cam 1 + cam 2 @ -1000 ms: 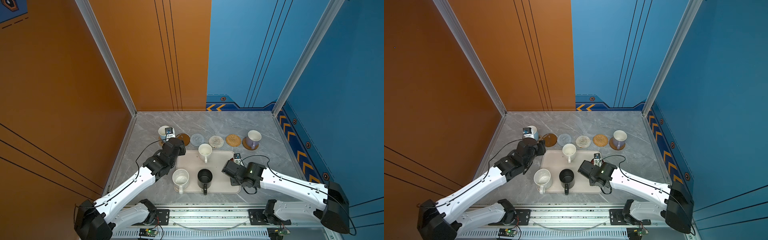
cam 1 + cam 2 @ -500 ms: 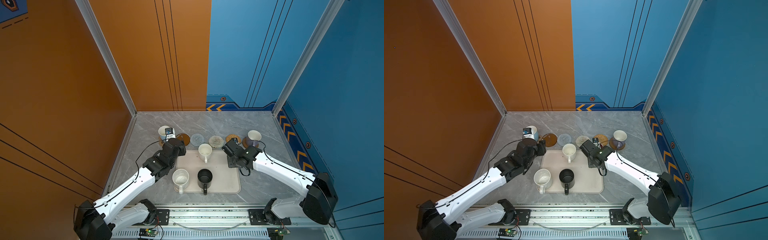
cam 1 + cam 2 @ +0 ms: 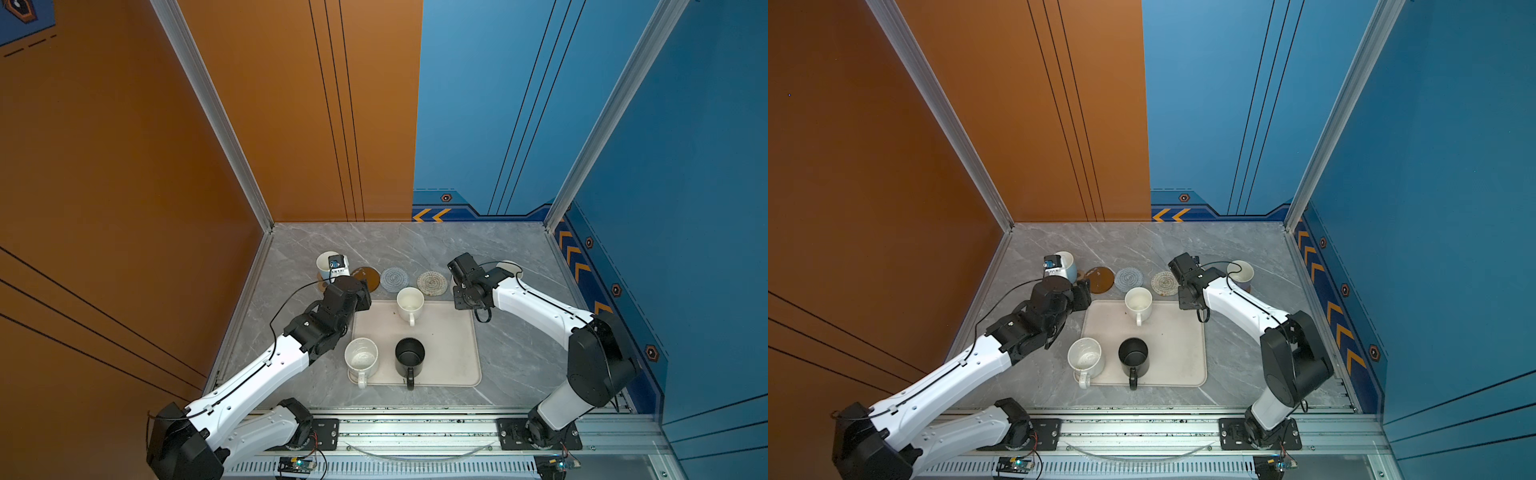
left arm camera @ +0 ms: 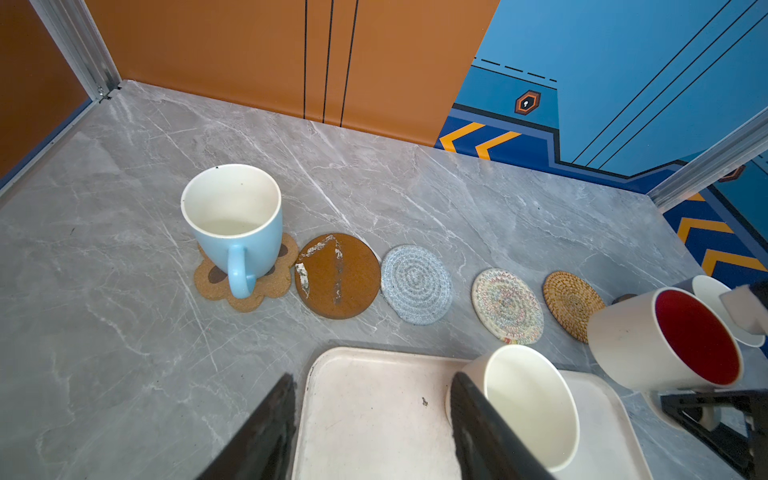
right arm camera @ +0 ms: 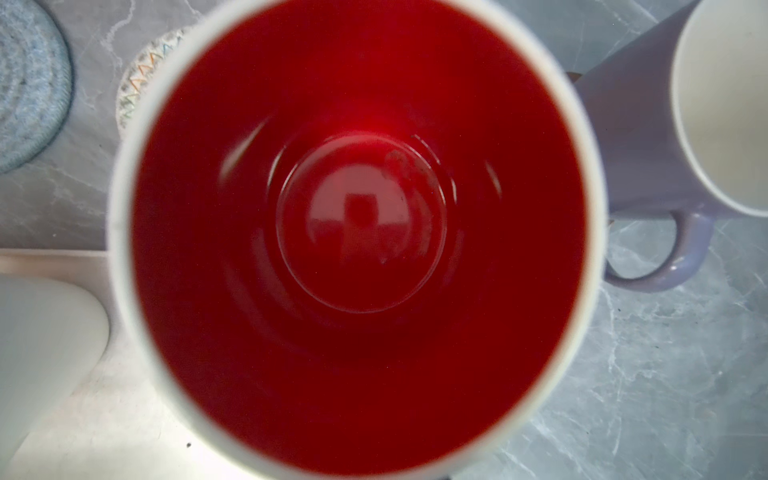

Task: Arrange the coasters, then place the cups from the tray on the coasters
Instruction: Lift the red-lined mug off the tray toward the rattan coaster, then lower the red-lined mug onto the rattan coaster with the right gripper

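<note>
While right gripper [image 3: 464, 296] pinches the red mug [image 4: 665, 340], left gripper [image 4: 372, 384] hangs partly open, empty.
Tilted, it could clip the lavender mug [image 5: 648, 137] beside its coaster [image 4: 571, 303].

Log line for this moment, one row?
left gripper: open, at tray corner | right gripper: shut on red-lined mug, near rattan coaster | tray: holds three mugs

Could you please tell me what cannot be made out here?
- Golden rattan coaster: in both top views, hidden under the right arm.
- Right claw: right wrist view shows none of it; red-lined mug fills the frame.
- Brown coaster beneath lavender mug: mostly covered by the mug.
</note>
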`<state>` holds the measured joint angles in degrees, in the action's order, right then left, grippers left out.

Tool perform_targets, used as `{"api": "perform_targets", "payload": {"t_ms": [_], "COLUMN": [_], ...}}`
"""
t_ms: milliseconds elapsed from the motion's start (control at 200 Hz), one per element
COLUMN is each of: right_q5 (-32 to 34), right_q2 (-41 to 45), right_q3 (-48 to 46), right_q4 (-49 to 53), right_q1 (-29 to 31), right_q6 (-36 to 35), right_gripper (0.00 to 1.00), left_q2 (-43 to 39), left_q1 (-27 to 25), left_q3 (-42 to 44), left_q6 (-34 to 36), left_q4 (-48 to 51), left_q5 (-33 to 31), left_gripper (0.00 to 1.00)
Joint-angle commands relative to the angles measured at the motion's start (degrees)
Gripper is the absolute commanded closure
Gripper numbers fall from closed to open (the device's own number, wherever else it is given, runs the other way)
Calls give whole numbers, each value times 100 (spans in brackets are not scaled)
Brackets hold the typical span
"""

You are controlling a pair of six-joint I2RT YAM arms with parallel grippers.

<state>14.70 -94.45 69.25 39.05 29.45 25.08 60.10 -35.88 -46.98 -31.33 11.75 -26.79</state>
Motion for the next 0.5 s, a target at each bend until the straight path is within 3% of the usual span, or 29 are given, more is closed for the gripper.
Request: {"api": "perform_targets", "payload": {"t_ms": [0, 496], "right_q5": [-108, -398], "right_q2": [-153, -882], "right_q3": [381, 882], "right_q4": [-381, -661], "right_q1": [-256, -751], "right_q6": [-205, -416], "right_gripper": [100, 100], "left_q2": [-51, 13], "left_q1": [47, 49], "left_q3": [25, -11], "left_q6": [-25, -42], "left_q4": [12, 56], "left_q5": [51, 59], "left_gripper": [40, 40]}}
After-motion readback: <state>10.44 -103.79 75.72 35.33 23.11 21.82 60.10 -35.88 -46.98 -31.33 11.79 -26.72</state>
